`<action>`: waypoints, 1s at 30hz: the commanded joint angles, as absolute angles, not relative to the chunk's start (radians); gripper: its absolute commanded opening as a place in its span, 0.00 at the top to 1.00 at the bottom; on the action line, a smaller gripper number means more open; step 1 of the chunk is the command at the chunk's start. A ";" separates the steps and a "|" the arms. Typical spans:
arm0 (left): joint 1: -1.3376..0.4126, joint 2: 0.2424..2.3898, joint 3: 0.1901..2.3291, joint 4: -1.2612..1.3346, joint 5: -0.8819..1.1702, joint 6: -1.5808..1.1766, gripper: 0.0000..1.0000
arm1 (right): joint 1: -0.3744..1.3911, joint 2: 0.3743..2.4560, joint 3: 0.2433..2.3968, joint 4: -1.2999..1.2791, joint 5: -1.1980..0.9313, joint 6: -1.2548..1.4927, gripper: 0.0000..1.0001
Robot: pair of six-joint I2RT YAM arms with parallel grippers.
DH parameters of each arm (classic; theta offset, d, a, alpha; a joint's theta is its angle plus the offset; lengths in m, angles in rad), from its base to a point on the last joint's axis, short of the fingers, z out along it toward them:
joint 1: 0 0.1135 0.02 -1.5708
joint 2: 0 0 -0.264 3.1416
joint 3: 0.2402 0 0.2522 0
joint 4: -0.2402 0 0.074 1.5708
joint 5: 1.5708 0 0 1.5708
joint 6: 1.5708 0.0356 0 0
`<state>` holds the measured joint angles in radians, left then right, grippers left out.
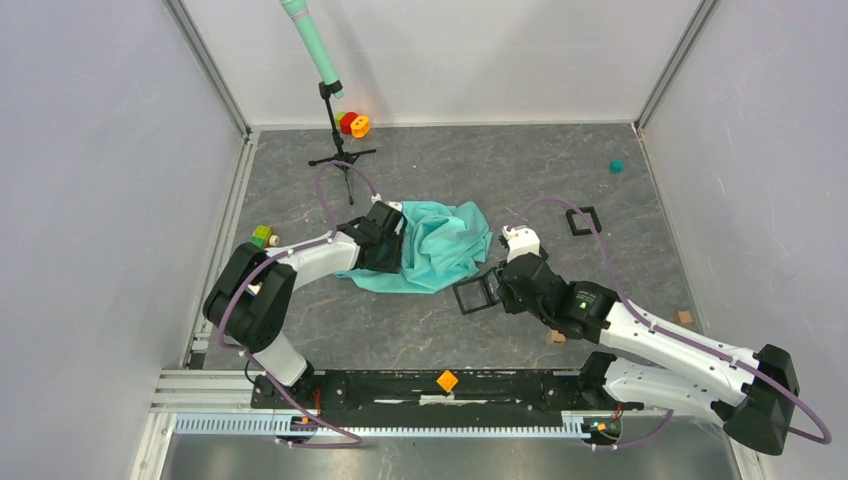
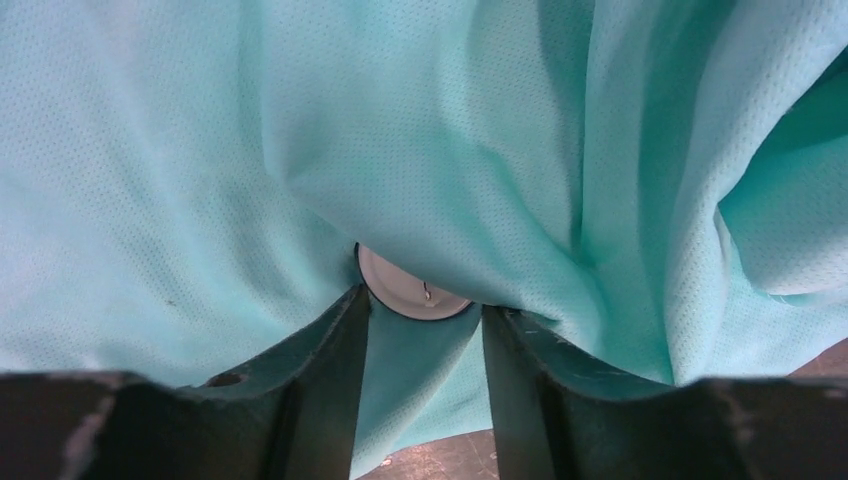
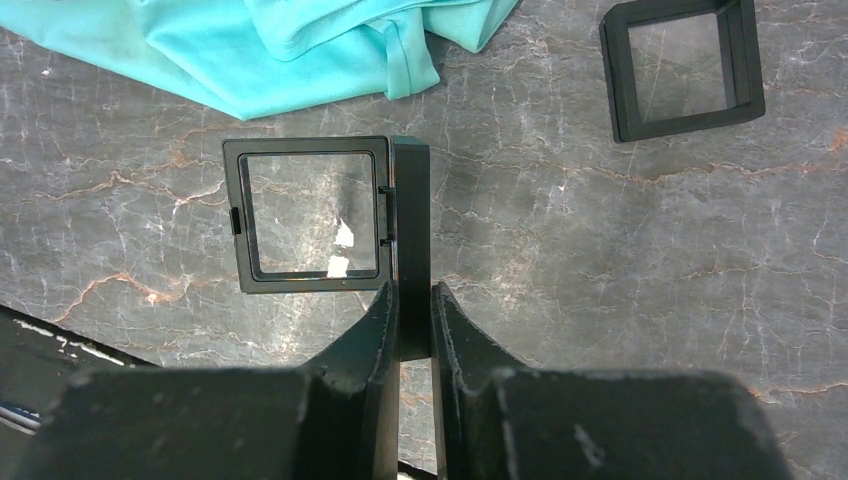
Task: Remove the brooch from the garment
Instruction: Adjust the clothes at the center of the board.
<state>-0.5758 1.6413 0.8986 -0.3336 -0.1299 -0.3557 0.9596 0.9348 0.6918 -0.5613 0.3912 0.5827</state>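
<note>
At the far left of the grey marbled tabletop (image 1: 400, 340) we see a small green and yellow cube (image 1: 261, 236) close to the wall. Behind it stands a black tripod stand (image 1: 338, 150) carrying a tilted mint-green cylinder (image 1: 312, 42), with a red ring (image 1: 346, 122) and an orange ring (image 1: 360, 126) just beside it. The left arm (image 1: 300, 262) reaches to the left edge of the turquoise-green soft cloth T-shirt (image 1: 440, 245), which lies crumpled at the middle of the tabletop. In the left wrist view the T-shirt fills the picture in folds. There the left jaws stand apart with a small round white brooch (image 2: 410, 292) at their tips, its upper part tucked under a fold; we cannot tell whether either finger touches it. Just right of the T-shirt the right jaws are clamped on the upright half of an open black square plastic case (image 3: 412, 240), whose other half, a frame with a clear pane, lies flat. A second black square frame (image 1: 583, 220) lies further right, a small teal cube (image 1: 616, 166) sits near the back wall, and a small wooden block (image 1: 683, 317) rests beside the right arm (image 1: 650, 335)
</note>
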 commanded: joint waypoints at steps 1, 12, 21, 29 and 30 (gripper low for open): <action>-0.565 1.684 0.891 -0.322 -0.059 -0.330 0.57 | 0.954 0.918 0.730 -0.532 0.381 0.579 1.00; -0.557 1.432 0.803 -0.246 0.094 -0.375 0.88 | 0.954 0.903 0.726 -0.533 0.375 0.578 1.00; -0.481 1.356 0.748 -0.182 0.323 -0.430 0.98 | 0.953 0.908 0.725 -0.533 0.375 0.580 1.00; -0.452 1.453 0.702 -0.005 0.653 -0.559 0.82 | 0.953 0.899 0.725 -0.533 0.379 0.576 1.00; -0.461 1.480 0.698 0.028 0.683 -0.573 0.82 | 0.952 0.900 0.726 -0.533 0.382 0.574 1.00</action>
<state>-0.4461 1.3956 0.7109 -0.1230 0.4309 -0.4683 0.9562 0.9192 0.6918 -0.5610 0.3740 0.5789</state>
